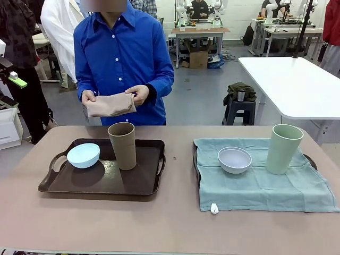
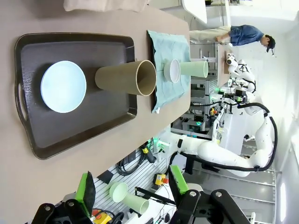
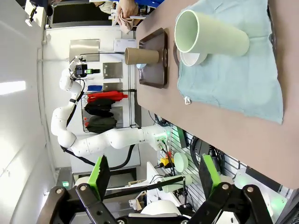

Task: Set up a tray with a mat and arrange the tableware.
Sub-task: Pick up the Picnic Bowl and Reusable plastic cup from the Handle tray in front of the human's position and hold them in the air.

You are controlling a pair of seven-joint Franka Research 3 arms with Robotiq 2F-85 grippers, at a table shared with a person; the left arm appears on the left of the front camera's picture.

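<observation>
Glossy dark plastic tray [image 1: 106, 184], soft teal cloth mat [image 1: 265, 188], matt brown cup [image 1: 122, 146], smooth whitish-grey bowl [image 1: 234, 159]

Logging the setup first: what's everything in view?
table: one, tan
left tray: one, dark brown, no mat
mat: one, teal, table's right
right tray: one, dark, under mat
light blue bowl: one, on left tray
whitish bowl: one, on mat
brown cup: one, upright, left tray
pale green cup: one, upright, on mat
cloth: one, beige, folded, held up
person: one, blue shirt, far side, holding cloth
left pincer: one, black, green pads, open
right pincer: same, open
</observation>
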